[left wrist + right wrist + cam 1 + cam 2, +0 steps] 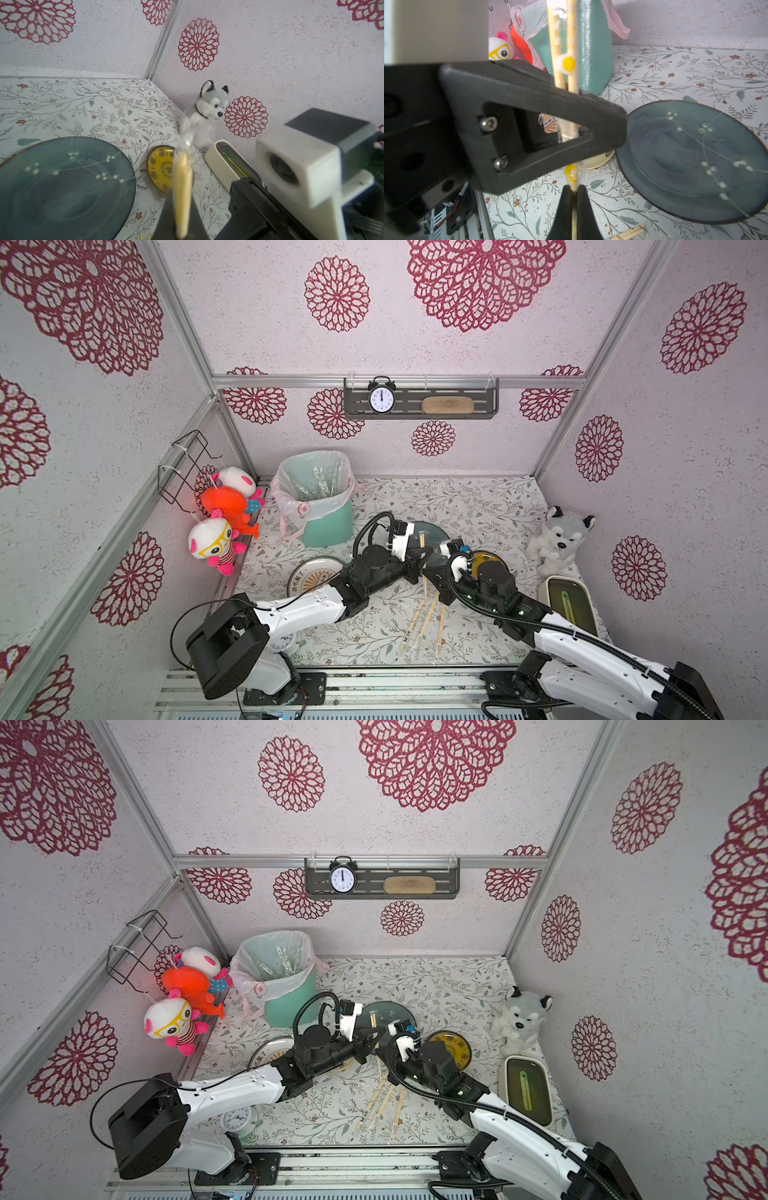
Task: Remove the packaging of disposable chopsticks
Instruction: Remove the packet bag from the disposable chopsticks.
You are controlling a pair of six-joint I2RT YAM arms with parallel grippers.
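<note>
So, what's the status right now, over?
Left gripper, right gripper: both shut on one pair. Sleeve still on. Three more pairs on table. Nothing in the way.

Plate glossy glazed; chopsticks matt pale wood.

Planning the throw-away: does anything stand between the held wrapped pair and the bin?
No table item does. In a top view, only the left arm, which holds the wrapped pair, lies between it and the bin.

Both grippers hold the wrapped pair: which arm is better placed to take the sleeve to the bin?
Left, probably. The left gripper is shut on the wrapped pair nearer the bin; the right gripper clamps the end farther from it.
</note>
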